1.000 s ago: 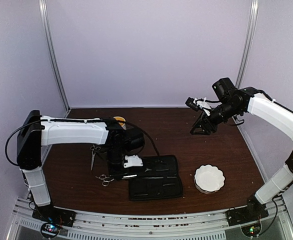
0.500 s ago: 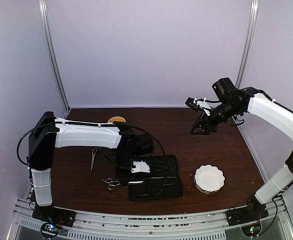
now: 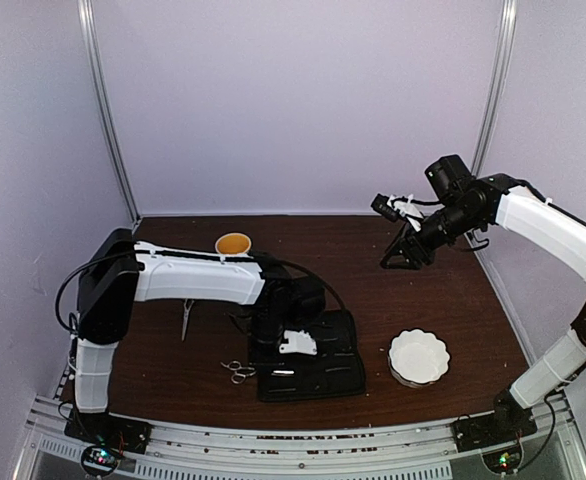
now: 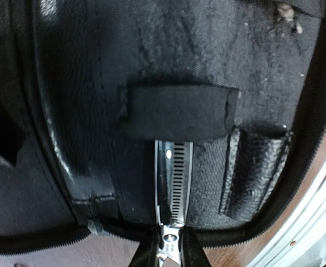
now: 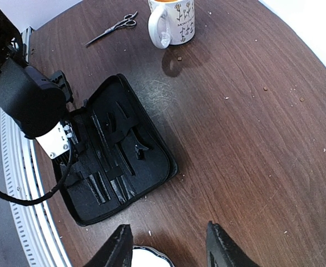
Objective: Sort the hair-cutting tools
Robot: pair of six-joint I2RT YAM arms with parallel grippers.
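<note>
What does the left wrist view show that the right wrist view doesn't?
Left wrist only: a slim toothed silver tool tucked under an elastic strap, the left jaws closed on its middle. Right wrist only: the patterned mug, one pair of scissors lying near it, the rim of the white bowl, the right jaws open. Both: the open black case.

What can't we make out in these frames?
- Left wrist: toothed silver tool, far end under the elastic loop; type unclear.
- Top: left gripper fingers and case contents, dark and too small.
- Right wrist: bowl, cut by the bottom edge.
</note>
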